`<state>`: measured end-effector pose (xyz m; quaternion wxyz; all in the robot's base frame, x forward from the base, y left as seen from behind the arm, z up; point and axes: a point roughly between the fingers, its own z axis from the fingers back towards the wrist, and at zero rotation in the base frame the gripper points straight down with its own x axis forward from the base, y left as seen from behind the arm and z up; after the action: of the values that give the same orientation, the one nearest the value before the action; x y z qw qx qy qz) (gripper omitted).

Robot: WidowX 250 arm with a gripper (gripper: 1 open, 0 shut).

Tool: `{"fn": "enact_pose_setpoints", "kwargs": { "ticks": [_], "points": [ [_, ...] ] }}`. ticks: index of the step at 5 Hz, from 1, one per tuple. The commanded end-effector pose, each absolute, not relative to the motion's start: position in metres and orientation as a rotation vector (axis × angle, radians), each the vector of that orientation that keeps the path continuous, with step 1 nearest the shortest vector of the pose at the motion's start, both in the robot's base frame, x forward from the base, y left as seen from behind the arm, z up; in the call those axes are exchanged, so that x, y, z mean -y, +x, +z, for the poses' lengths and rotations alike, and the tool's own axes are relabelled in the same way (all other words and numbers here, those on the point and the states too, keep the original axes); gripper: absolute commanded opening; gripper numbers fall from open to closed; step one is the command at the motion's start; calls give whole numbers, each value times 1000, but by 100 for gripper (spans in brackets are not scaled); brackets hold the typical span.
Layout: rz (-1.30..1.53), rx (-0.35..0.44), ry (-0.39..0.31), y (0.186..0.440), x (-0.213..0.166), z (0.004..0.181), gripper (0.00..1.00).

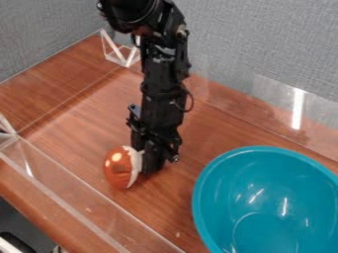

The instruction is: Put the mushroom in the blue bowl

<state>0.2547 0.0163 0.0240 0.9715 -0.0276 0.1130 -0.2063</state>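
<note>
And here we are, with the black robot arm (161,59) dropping in from the top of the frame, left of centre, its upper joints up by the top edge and its slim lower section running almost straight down. It finishes at the gripper (154,156), lower left of centre, fingers pointing down towards the wooden table (185,188). And it's a clenched gripper, folks, shut on the mushroom (122,167)! There sits our mushroom in the lower left, lying tilted, the pale stem against the fingertips and that orange-red cap with its light spots turned left and towards the camera. Whether it touches the wood, I cannot tell from this angle. Over to the lower right, the big blue bowl (268,203), glossy and smooth inside, cut off by the frame edge, well apart from the mushroom. A white bracket (121,49) stands at the upper left, and grey walls (264,40) rise behind. As for brands, labels or lettering on arm, bowl or table: no writing can be read.
</note>
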Motion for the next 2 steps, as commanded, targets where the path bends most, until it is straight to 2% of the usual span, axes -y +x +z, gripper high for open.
{"fn": "enact_pose_setpoints", "kwargs": {
  "ticks": [1,2],
  "points": [
    [-396,-142,-22,266,-23,55,0],
    [-373,-110,11,269,-27,84,0]
  ]
}}
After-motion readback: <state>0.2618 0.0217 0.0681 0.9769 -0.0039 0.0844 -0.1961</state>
